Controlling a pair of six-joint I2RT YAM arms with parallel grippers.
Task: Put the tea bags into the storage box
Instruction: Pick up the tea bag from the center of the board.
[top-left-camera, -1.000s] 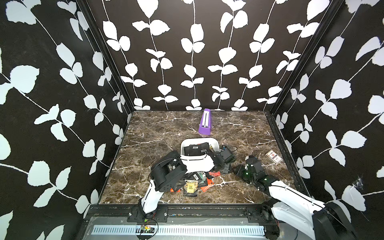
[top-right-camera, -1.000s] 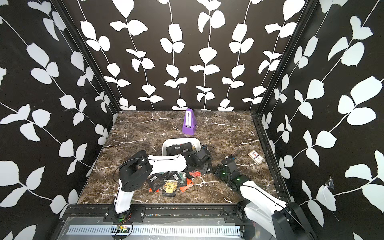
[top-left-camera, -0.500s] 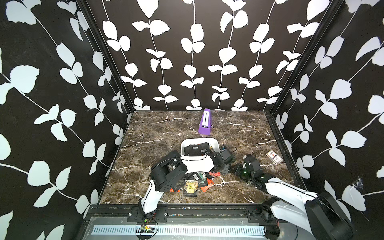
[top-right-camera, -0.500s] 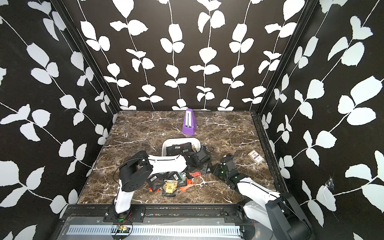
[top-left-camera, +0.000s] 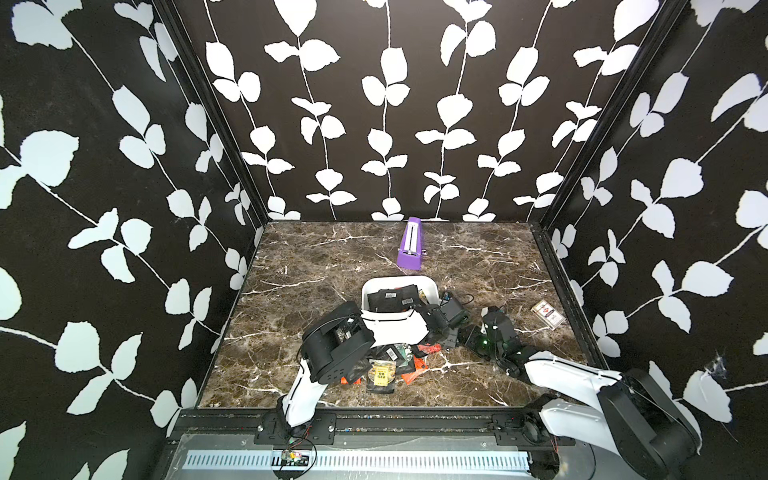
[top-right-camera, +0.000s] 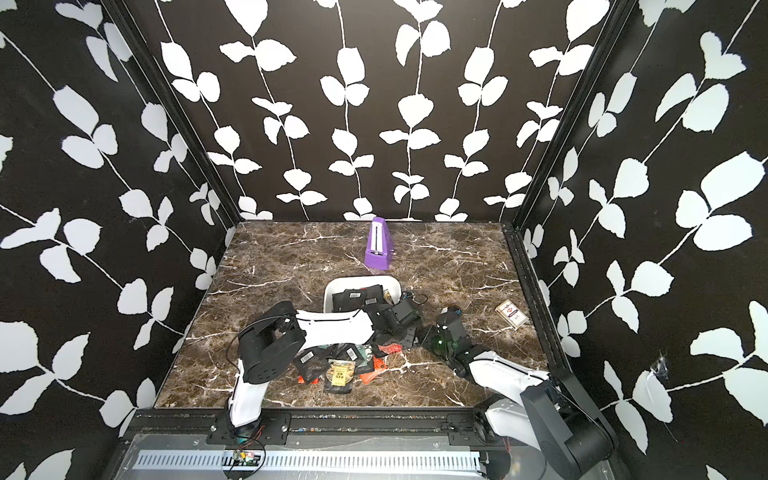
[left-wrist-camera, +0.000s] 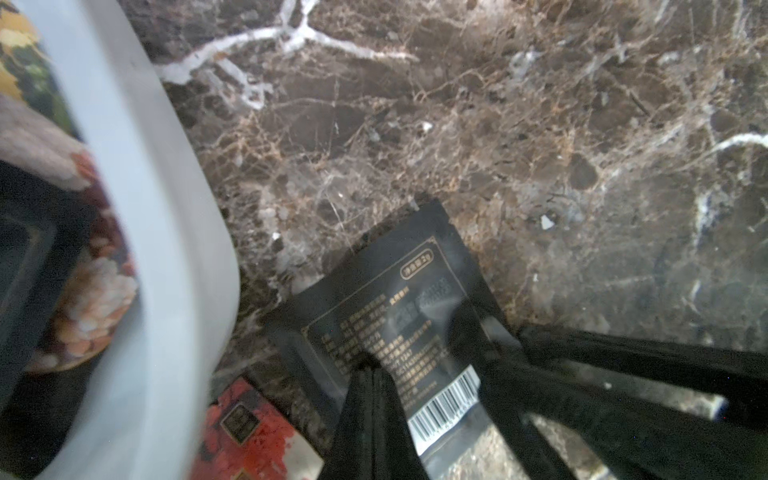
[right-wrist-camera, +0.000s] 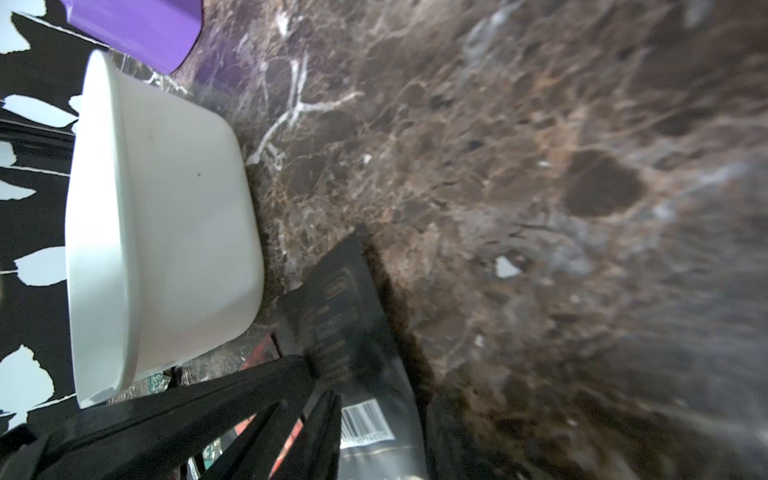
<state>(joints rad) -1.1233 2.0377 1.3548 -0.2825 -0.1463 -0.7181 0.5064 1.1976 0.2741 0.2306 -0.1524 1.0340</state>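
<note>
The white storage box (top-left-camera: 399, 279) (top-right-camera: 361, 278) stands mid-table with black tea bags (top-left-camera: 392, 297) inside. More tea bags (top-left-camera: 386, 365) (top-right-camera: 340, 365) lie piled in front of it, partly under my left arm. Just right of the box lies a black tea bag (left-wrist-camera: 399, 299) (right-wrist-camera: 345, 303) with a barcode label. My left gripper (left-wrist-camera: 370, 365) (top-left-camera: 451, 334) is shut, its tip resting on this bag. My right gripper (right-wrist-camera: 384, 399) (top-left-camera: 465, 338) meets it from the right, jaws apart with the bag's barcode end between them. A red tea bag (left-wrist-camera: 249, 428) lies by the box wall (left-wrist-camera: 166, 249).
A purple wedge (top-left-camera: 409, 249) (top-right-camera: 377, 249) stands behind the box. A flat card pack (top-left-camera: 548, 311) (top-right-camera: 512, 312) lies near the right wall. Black leaf-patterned walls close in three sides. The two wrists crowd together right of the box.
My right gripper has edged left towards the left gripper and the black tea bag. The left arm has stayed put.
</note>
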